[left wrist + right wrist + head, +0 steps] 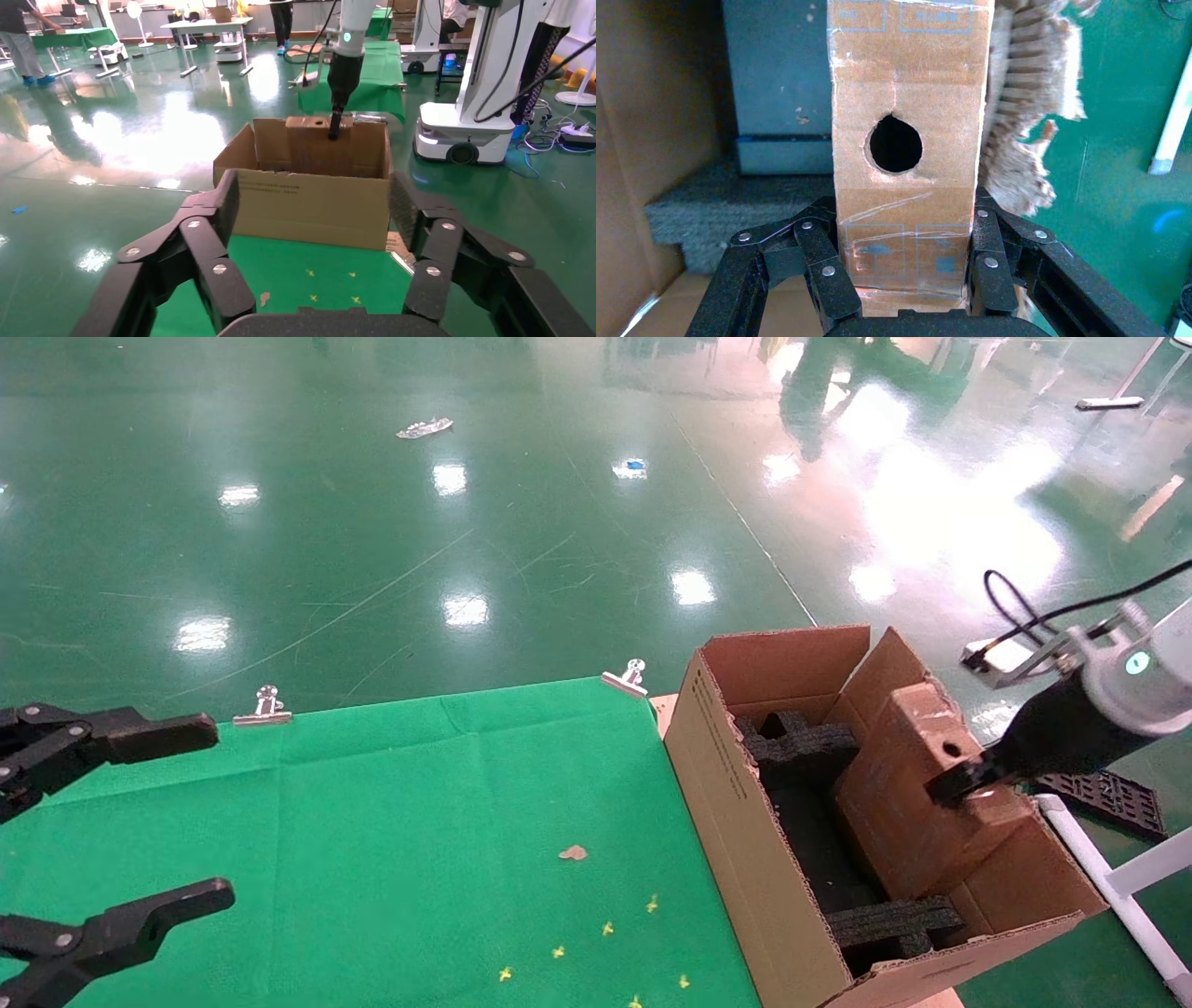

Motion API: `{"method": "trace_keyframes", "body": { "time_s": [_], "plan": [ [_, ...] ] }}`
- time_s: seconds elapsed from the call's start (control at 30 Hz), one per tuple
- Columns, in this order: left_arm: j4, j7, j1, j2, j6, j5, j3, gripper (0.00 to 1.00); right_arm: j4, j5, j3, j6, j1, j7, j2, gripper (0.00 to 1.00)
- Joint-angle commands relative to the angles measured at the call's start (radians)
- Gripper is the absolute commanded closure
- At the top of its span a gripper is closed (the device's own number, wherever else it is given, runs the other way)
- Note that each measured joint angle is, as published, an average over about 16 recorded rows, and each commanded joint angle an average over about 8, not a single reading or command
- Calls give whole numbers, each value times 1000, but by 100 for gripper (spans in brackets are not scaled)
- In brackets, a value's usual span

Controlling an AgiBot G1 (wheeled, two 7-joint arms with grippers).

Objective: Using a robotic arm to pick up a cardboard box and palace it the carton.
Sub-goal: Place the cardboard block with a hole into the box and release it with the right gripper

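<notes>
Left hand [313, 210] idle and spread wide, right hand [905, 281] clamping cardboard box [905, 105] inside carton [736, 803]

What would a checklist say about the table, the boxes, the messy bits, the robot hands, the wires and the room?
Surface: green cloth, clipped by two metal clips.
Job's things: cardboard box gripped, inside the carton, beside black foam.
Clutter: cardboard scrap; yellow crosses.
Grippers: right gripper shut on the box; left gripper open over the cloth.
Cables: black cable at the right arm.
Surroundings: shiny green floor; people, tables, another robot base.
</notes>
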Motion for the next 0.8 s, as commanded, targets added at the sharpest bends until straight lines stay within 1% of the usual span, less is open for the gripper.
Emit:
{"method": "trace_keyframes", "body": {
  "time_s": [0.03,0.4,0.63,0.67,0.8],
  "plan": [
    [0,0,0,0,0,0,0,0,-16,10,4,16,-29,-5,-11,100],
    [0,0,0,0,0,-1,1,0,-65,99,57,167,-219,-65,-52,100],
    [0,1,0,0,-1,-1,1,0,-91,138,81,220,-291,-113,-67,100],
    [0,1,0,-1,-1,-1,1,0,-95,143,84,223,-296,-123,-68,96],
    [0,1,0,-1,-1,-1,1,0,-108,158,94,218,-306,-155,-69,46]
  ]
}}
